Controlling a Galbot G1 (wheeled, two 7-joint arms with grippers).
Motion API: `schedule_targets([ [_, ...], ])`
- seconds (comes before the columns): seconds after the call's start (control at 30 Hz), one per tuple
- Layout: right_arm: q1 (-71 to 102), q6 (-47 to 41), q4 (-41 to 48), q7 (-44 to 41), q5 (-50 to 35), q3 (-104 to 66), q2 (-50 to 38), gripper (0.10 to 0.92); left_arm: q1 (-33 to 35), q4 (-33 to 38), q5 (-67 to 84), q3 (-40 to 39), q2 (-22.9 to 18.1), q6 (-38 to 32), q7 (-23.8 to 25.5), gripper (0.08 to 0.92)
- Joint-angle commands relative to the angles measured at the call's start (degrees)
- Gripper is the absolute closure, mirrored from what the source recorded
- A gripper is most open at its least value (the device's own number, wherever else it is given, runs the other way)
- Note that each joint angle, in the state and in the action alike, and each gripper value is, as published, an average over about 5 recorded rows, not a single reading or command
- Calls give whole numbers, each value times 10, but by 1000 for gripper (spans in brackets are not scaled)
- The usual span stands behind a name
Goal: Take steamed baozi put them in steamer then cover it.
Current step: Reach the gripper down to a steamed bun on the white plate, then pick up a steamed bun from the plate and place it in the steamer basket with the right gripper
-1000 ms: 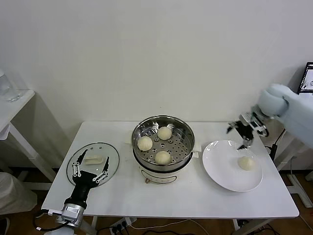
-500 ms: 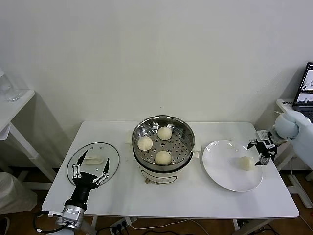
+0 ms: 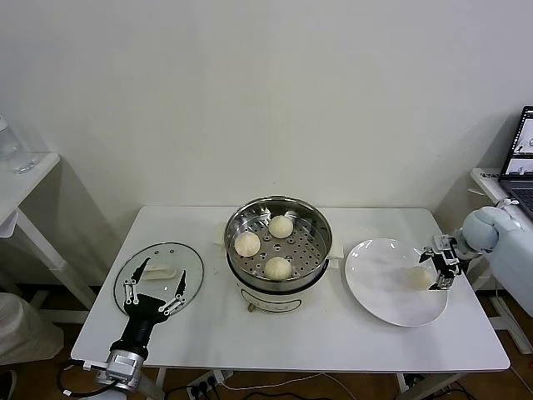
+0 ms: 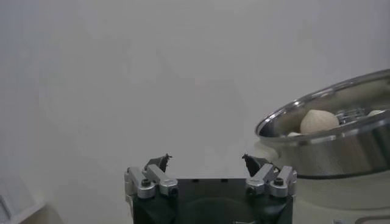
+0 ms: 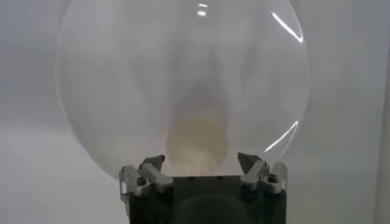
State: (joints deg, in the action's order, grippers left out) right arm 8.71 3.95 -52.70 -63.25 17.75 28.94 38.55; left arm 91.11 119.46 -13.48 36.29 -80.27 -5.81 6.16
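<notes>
Three steamed baozi (image 3: 277, 267) lie on the perforated tray of the steamer (image 3: 278, 212), a shiny steel pot at the table's middle. A fourth baozi (image 3: 419, 277) rests on the white plate (image 3: 379, 283) to the right. My right gripper (image 3: 439, 268) hangs open right beside that bun at the plate's right rim; in the right wrist view the bun (image 5: 196, 141) sits between the spread fingers (image 5: 152, 164). The cover (image 3: 158, 275), a glass lid with a cream handle, lies flat at the left. My left gripper (image 3: 154, 293) stays open over the lid's near edge.
The steamer (image 4: 341, 131) with a bun inside also shows in the left wrist view. A side table (image 3: 21, 187) stands at the far left, and a laptop (image 3: 520, 154) at the far right. The table's front edge runs just below the lid and plate.
My right gripper has swung from above the plate's far edge, out to the right and down, to the bun on the plate. The left arm has not moved.
</notes>
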Motion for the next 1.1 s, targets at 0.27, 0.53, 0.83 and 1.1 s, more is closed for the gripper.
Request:
schedule_targets([
  [0.27,15,8,32,11,19,-16,25,203,-4,-7,0,0,0,0,1,177],
  [0.53,13,8,30,9,14,-18,24,275,-5,-8,0,0,-1,0,1,177],
  [0.83,-40,-21,-17,-18,-67,41,-17,346,-3,-5,0,-1,-1,0,1,177],
  [1.1,-261,-113,-174,-54,-265,258,-110,346,-6,-7,-1,-5,-2,-1,1,177],
])
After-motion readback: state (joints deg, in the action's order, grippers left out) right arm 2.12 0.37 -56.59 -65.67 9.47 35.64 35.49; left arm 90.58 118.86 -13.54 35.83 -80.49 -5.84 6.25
